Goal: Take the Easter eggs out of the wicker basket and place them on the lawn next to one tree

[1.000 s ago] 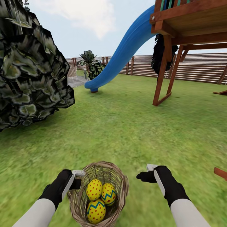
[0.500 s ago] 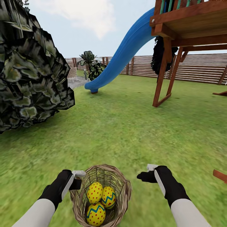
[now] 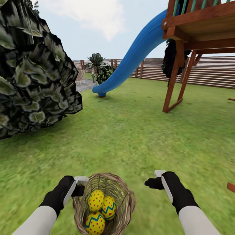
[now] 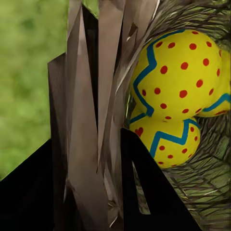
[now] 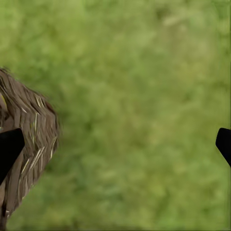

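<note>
My left gripper (image 3: 80, 184) pinches the wicker basket (image 3: 125, 195) rim at bottom centre, three Easter eggs (image 3: 96, 200) inside, while my right gripper (image 3: 155, 179) hangs spread over the lawn (image 3: 137, 130).

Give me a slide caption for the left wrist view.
Left gripper clamped on the wicker basket rim, Easter eggs inside.

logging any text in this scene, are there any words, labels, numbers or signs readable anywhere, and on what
None: no words, labels, brands, numbers or signs can be read in any view.
The three Easter eggs in the wicker basket carry only red dots and blue zigzag bands, no lettering.
The blue slide, wooden play frame and fence show no markings.
The left gripper and right gripper bear no visible label.
</note>
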You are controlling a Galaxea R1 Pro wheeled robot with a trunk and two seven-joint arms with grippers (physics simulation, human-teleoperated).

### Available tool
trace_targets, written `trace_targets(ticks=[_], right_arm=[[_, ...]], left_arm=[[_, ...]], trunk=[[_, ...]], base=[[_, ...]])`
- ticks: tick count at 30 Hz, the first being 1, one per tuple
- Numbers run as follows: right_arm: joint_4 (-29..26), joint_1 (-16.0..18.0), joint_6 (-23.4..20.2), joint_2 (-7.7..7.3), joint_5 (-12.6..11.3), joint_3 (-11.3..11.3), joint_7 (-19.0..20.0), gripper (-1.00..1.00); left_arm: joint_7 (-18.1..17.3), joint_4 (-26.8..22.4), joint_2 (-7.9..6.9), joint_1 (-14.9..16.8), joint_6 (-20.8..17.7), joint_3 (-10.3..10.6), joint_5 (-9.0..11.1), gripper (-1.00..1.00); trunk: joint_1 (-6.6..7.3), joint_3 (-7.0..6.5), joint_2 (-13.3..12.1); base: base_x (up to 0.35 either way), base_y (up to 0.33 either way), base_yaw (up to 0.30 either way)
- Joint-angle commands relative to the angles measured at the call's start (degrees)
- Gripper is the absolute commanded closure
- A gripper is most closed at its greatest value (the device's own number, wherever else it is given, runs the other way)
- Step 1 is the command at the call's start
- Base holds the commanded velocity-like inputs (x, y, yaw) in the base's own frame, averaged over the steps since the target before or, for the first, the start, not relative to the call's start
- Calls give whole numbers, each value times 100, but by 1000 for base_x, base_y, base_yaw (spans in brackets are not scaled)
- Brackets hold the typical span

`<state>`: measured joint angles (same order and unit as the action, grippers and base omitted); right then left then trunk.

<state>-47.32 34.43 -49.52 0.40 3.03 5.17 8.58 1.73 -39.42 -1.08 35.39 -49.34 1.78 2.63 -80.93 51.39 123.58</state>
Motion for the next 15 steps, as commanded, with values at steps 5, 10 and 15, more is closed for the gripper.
trace_targets(ticks=[5, 10, 15], right_arm=[[3, 1, -23, 4, 58, 22, 39, -100], [146, -1, -12, -39, 101, 20, 40, -100], [147, 1, -14, -40, 102, 19, 39, -100]], left_arm=[[11, -5, -7, 3, -23, 7, 10, 100], [12, -5, -14, 3, -23, 14, 10, 100], [7, -5, -14, 3, -16, 16, 10, 100]], trunk=[[111, -85, -200], [221, -174, -400], [331, -264, -601]], base=[[0, 0, 272], [0, 0, 68], [0, 0, 283]])
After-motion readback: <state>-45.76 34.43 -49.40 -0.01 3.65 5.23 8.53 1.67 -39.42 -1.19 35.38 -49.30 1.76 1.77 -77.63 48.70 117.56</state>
